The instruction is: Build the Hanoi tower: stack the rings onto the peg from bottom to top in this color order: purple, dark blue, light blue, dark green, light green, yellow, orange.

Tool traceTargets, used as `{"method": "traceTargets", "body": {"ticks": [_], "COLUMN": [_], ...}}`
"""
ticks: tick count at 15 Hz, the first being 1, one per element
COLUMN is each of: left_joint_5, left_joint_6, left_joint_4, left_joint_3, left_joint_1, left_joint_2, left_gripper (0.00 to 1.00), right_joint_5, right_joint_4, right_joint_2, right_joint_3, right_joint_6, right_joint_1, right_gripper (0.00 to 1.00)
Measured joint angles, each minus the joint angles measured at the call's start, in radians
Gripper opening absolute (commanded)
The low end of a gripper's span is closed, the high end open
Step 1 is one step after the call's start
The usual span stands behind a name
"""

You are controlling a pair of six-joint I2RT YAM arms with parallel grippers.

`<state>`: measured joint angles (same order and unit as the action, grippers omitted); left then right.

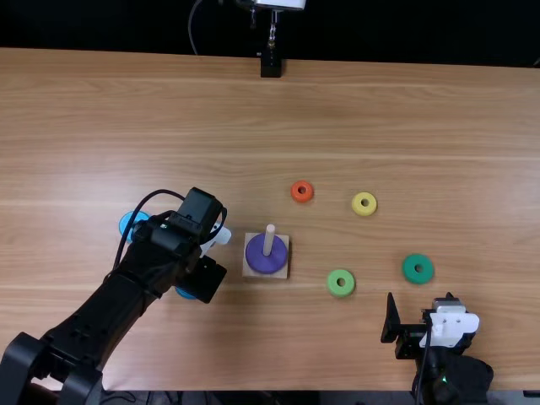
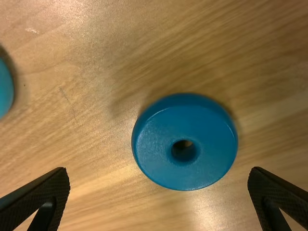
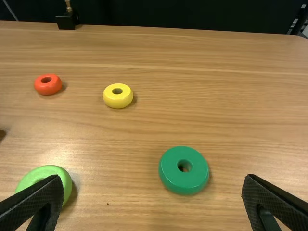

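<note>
In the top view my left gripper [image 1: 202, 278] hangs over the dark blue ring [image 1: 184, 293], mostly covering it. The left wrist view has that dark blue ring [image 2: 185, 142] lying flat, with my left gripper [image 2: 159, 192] open and nothing between its fingers. The purple ring [image 1: 266, 254] sits around the peg [image 1: 269, 240] on its square base [image 1: 253, 272]. The light blue ring [image 1: 132, 223] is partly behind the left arm. My right gripper [image 1: 391, 321] stays at the near right; in its wrist view, the right gripper [image 3: 153, 197] is open and holds nothing.
Right of the peg lie the orange ring [image 1: 302, 191], yellow ring [image 1: 364, 203], light green ring [image 1: 341, 283] and dark green ring [image 1: 418, 268]. A black stand [image 1: 271, 64] is at the table's far edge.
</note>
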<state>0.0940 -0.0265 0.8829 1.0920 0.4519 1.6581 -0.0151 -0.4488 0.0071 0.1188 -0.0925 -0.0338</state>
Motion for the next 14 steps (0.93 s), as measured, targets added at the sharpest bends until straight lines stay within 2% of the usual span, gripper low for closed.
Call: {"method": "traceTargets", "body": {"ticks": [6,7,9,10,12,14], "left_joint_5": [-0.002,-0.016,-0.058,-0.076,-0.097,-0.097], "left_joint_6": [0.001,0.009,0.055,0.074,0.093,0.098], "left_joint_4": [-0.078,-0.164,-0.332,-0.363,-0.359,-0.265], "left_joint_3": [-0.015,-0.030,-0.103,-0.132,-0.145,-0.145], "left_joint_1": [0.000,0.000,0.000,0.000,0.000,0.000], "left_joint_2": [0.044,0.044,0.044,0.044,0.044,0.036], "left_gripper": [1.00,1.00,1.00,1.00,1.00,1.00], "right_joint_5": [0.000,0.000,0.000,0.000,0.000,0.000], "right_joint_4": [0.000,0.000,0.000,0.000,0.000,0.000], "right_joint_2": [0.000,0.000,0.000,0.000,0.000,0.000], "right_joint_3": [0.000,0.000,0.000,0.000,0.000,0.000], "right_joint_6": [0.000,0.000,0.000,0.000,0.000,0.000], "right_joint_1": [0.000,0.000,0.000,0.000,0.000,0.000], "right_gripper": [1.00,1.00,1.00,1.00,1.00,1.00]}}
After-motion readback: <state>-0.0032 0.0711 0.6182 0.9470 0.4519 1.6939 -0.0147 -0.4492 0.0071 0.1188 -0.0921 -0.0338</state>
